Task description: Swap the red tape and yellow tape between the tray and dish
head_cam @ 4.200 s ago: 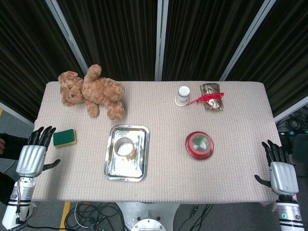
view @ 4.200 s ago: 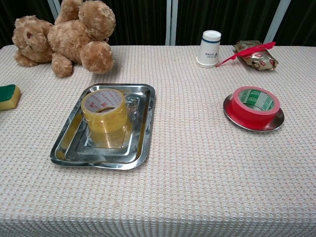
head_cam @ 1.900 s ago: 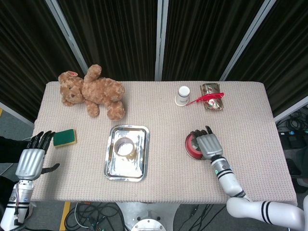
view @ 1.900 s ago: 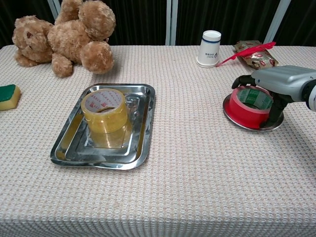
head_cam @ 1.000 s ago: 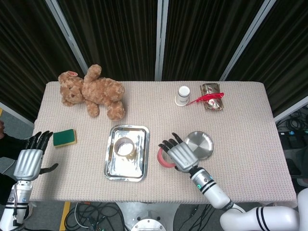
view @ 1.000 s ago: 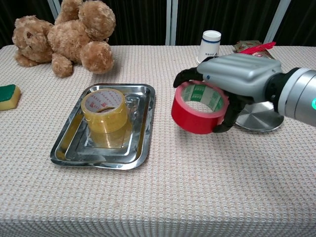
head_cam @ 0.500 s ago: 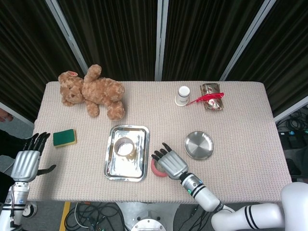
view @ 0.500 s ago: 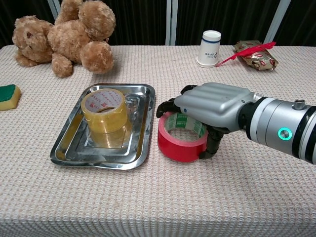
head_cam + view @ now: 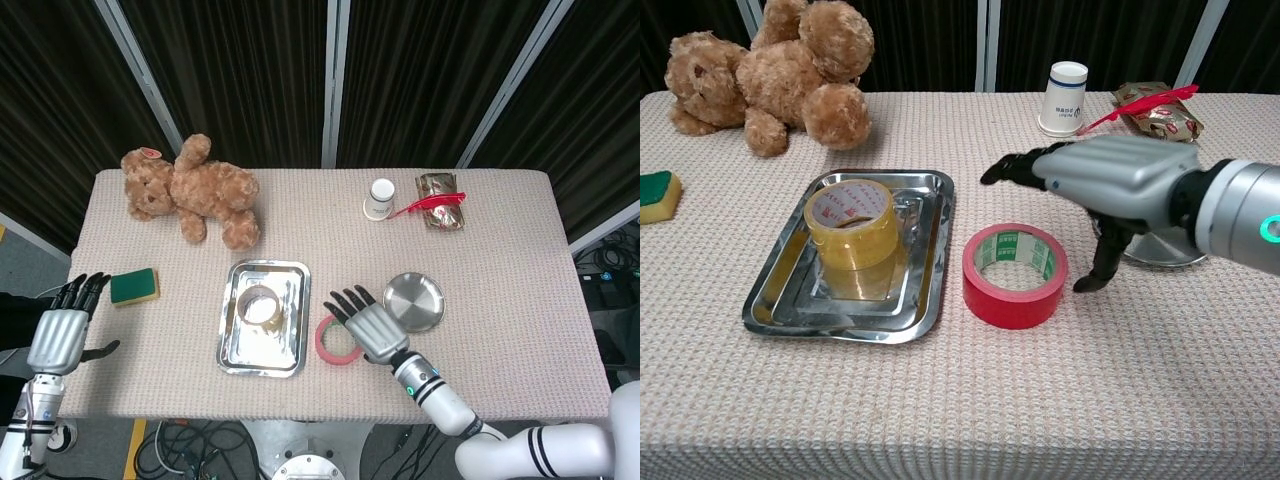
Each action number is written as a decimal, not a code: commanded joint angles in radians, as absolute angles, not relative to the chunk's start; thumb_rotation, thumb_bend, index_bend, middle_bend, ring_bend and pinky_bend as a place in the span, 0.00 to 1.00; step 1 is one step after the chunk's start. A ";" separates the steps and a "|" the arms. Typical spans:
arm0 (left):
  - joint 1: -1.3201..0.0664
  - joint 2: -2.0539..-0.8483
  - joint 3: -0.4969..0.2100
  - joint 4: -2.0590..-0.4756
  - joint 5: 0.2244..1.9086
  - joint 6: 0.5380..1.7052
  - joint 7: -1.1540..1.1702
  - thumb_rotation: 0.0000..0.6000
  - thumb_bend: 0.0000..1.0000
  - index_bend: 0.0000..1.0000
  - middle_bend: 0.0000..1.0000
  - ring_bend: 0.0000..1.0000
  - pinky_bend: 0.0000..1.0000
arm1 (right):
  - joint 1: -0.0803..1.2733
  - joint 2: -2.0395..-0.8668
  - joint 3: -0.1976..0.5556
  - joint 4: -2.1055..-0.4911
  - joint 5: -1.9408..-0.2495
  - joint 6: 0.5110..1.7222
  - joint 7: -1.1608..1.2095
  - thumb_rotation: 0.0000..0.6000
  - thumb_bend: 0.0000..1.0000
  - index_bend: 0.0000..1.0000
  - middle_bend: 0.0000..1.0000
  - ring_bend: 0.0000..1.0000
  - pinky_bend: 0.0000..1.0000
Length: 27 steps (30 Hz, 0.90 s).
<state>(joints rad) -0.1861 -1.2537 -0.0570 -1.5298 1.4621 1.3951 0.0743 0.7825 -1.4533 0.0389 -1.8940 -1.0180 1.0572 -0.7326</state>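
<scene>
The right hand, fingers spread and empty, hovers over the red tape; the yellow tape lies to its left in the tray.

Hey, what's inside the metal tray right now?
The yellow tape stands in the tray, toward its far end. Its hollow core shows the tray floor in the head view. What lies directly under the roll's wall is covered. The red tape sits outside, on the table beside the tray.

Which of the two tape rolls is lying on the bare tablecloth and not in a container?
The red tape: it lies flat on the cloth between the tray and the dish, beside the right hand. The yellow tape sits inside the tray.
</scene>
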 commanded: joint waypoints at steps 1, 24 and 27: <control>-0.217 -1.248 -0.068 -1.546 1.482 1.371 0.078 1.00 0.08 0.05 0.05 0.00 0.11 | 0.694 -1.336 0.046 -1.935 -1.106 1.188 -0.633 1.00 0.00 0.00 0.00 0.00 0.00; -0.660 -1.427 -0.132 -1.519 1.564 0.920 -0.057 1.00 0.08 0.05 0.04 0.00 0.11 | 0.460 -1.028 0.135 -1.762 -1.134 1.273 -0.129 1.00 0.00 0.00 0.00 0.00 0.00; -0.691 -1.449 -0.125 -1.476 1.555 0.881 -0.045 1.00 0.08 0.05 0.04 0.00 0.11 | 0.459 -1.031 0.140 -1.751 -1.141 1.258 -0.123 1.00 0.00 0.00 0.00 0.00 0.00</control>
